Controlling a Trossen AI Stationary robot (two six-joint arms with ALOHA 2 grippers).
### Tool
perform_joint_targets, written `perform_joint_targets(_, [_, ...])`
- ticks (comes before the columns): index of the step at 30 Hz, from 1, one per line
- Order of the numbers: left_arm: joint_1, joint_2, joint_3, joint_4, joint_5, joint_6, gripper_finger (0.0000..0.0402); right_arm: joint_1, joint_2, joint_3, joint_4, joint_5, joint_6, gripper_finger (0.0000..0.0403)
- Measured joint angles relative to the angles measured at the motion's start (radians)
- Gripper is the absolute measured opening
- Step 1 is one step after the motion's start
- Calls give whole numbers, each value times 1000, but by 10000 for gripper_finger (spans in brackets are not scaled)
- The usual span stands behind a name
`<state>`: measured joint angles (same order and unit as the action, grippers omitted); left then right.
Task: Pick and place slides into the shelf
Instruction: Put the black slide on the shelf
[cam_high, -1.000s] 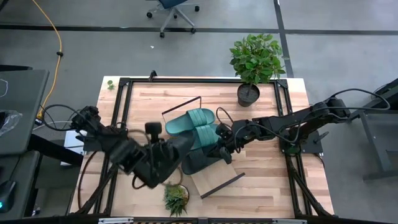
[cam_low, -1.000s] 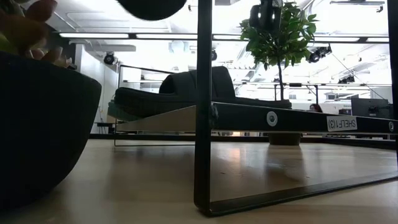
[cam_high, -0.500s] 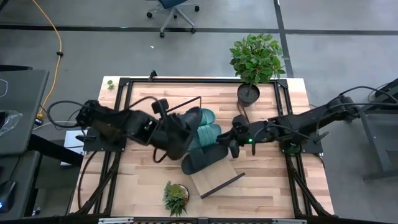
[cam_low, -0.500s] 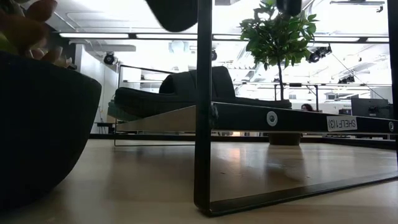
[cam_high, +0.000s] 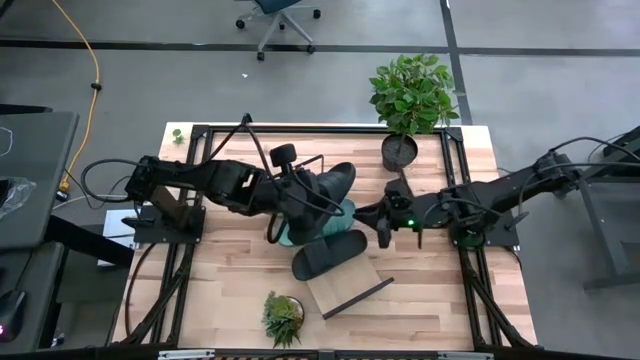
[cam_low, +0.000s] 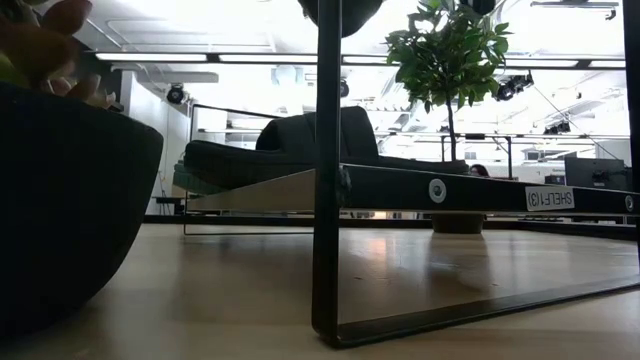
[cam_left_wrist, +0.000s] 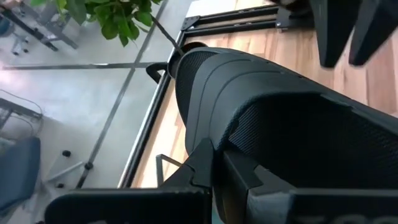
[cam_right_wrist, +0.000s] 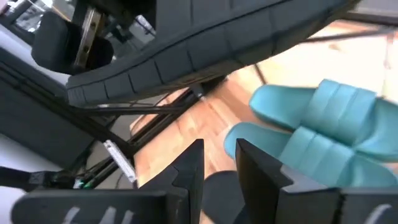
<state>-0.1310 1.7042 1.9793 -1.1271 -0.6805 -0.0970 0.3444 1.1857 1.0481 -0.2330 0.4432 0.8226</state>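
My left gripper (cam_high: 296, 194) is shut on a black slide (cam_high: 326, 184) and carries it in the air above the teal pair (cam_high: 346, 208). The teal pair (cam_right_wrist: 317, 137) lies side by side on the far part of the slanted shelf (cam_high: 346, 291). A second black slide (cam_high: 329, 255) lies sole-down on the shelf next to them, toward the table's near edge. My right gripper (cam_high: 384, 228) hovers open just right of the shelf, with nothing between its fingers (cam_right_wrist: 255, 168). My left gripper pinches the black slide at its side edge (cam_left_wrist: 219, 142), where the ribbed strap meets the textured footbed; the shut fingers hide the exact spot. They come at it from the table's left, slanting down. The slide is lifted clear, stretching away from the fingers toward the right.
A tall potted plant (cam_high: 410, 100) stands at the far right corner. A small plant in a dark pot (cam_high: 283, 318) sits at the near edge, filling the left of the low view. The shelf's black wire frame (cam_low: 327, 200) rises around the board.
My left gripper has carried the black slide from the near left part of the table up and toward the far edge and the right, until it is above the teal pair, rolling as it went. My right gripper has drawn back from the black slide on the shelf toward the right edge and risen.
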Motion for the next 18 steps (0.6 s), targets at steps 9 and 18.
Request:
perform_joint_targets(9, [-2, 0, 0, 0, 55, 115, 1, 3, -117, 0, -42, 50, -98, 98])
perform_joint_targets(18, [-65, 0, 0, 22, 75, 429, 1, 3, -253, 0, -257, -9, 45, 162])
